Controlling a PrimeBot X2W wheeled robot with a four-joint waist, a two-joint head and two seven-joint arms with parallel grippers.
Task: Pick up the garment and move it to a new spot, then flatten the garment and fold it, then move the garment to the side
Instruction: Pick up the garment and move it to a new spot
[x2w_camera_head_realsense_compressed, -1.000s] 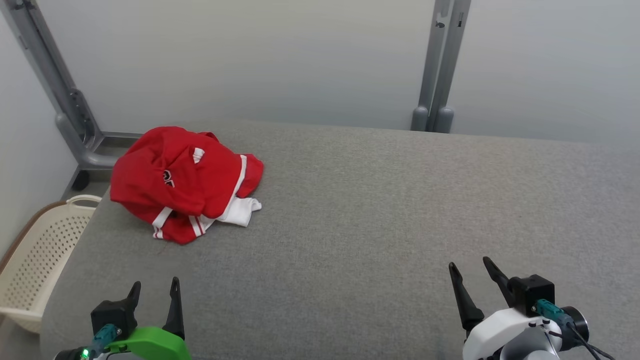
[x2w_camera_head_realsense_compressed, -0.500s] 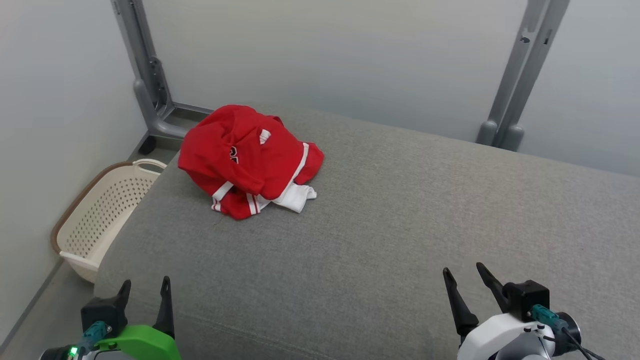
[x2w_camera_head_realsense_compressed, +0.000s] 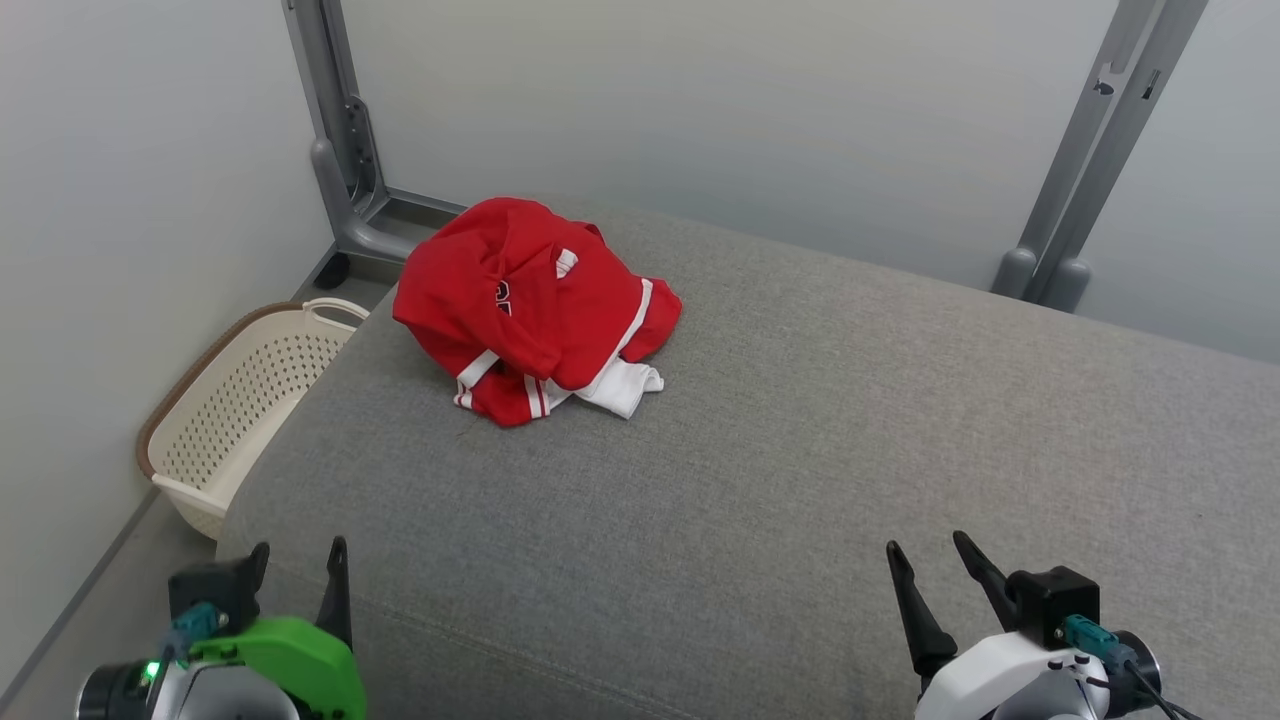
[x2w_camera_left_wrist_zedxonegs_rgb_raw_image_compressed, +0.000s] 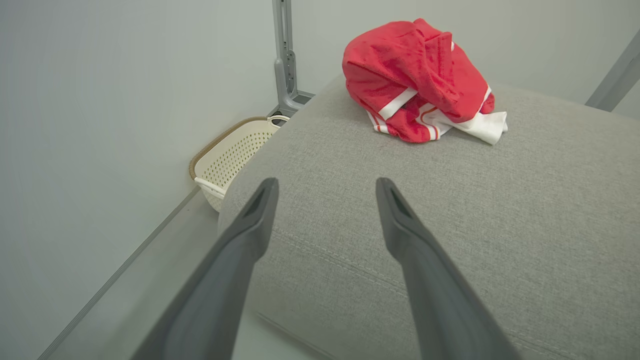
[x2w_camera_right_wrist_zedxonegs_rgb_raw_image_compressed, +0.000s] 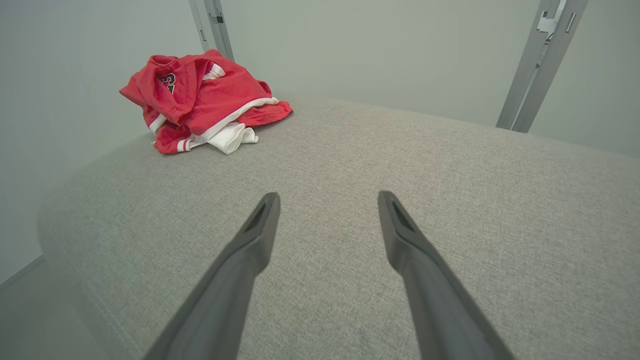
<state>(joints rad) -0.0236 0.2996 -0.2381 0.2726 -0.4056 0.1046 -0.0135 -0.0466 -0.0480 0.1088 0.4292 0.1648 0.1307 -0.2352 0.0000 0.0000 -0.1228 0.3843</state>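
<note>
Garment (x2w_camera_head_realsense_compressed: 530, 305) red, white-striped; crumpled heap

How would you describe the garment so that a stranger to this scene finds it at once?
A wide grey fabric-covered surface takes up most of the head view. Near its far left corner, close to the cream perforated plastic basket on the floor, lies a crumpled red cloth garment. It alone is bright red, with white stripes.

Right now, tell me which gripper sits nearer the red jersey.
The left gripper, the green-bodied one: the red jersey lies toward its side, while the white-bodied right gripper is farther across.
</note>
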